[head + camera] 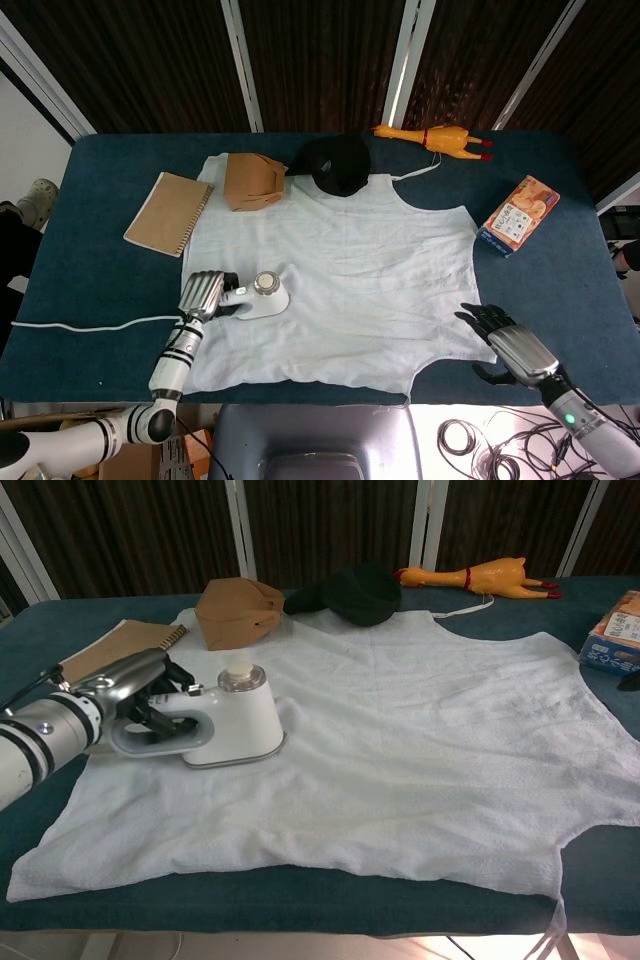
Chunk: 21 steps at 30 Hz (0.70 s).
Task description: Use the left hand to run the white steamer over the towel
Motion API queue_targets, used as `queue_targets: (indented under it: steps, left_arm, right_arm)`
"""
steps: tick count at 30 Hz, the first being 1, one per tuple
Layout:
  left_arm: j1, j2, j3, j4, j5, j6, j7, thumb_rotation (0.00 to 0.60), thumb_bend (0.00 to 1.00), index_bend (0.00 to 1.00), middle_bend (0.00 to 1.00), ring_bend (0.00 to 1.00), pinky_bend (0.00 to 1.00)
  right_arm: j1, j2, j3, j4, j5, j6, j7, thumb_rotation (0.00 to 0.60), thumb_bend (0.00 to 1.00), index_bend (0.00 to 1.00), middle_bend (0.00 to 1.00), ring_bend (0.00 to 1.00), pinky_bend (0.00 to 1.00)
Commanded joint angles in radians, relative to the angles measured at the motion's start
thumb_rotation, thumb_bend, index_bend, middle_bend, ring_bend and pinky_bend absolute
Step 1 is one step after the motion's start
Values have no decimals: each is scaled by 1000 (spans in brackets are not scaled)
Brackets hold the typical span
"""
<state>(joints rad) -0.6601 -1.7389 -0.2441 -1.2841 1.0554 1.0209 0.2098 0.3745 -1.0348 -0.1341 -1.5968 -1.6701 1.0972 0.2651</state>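
Note:
The white steamer [258, 297] [222, 723] sits flat on the white towel [340, 290] [400, 740], near the towel's front left part. My left hand [203, 296] [135, 685] grips its handle from the left. A white cord [95, 325] trails off from it across the blue table. My right hand [508, 347] rests at the table's front right corner, just off the towel's edge, fingers spread open and holding nothing; the chest view shows only a dark tip of it at the right border.
A brown notebook [168, 212] [105, 645] lies left of the towel. At the towel's far edge lie a tan pouch [250, 182] [235, 610] and a black cap [335, 163] [355, 592]. A rubber chicken [432, 138] [470, 577] and an orange box [518, 215] lie far right.

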Motion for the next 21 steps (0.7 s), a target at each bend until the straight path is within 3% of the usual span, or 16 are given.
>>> queue_targets:
  steps: [1,15,18,21]
  left_arm:
    - [15,6,29,-29,31,23,13,600,666,1000,926,1000,1000]
    - [69,61,115,-176,171,88,-24,600,666,1000,926,1000,1000]
    - [70,65,108,-148,214,126,-22,600,666,1000,926,1000,1000]
    - [69,57,68,-82,214,157,-50,600,666,1000,926,1000,1000]
  right_arm:
    - [0,1,0,0,-1,0,1,600,333,0,0,0,0]
    - [2,-3,0,-3,5,-9,-10,600,332,0,0,0,0]
    - [2,-4,-1,-4,6,-12,-13,600,333,0,0,0,0]
    - [1,-4,-2,-7,6,-12,-18,600,333,0,0,0,0]
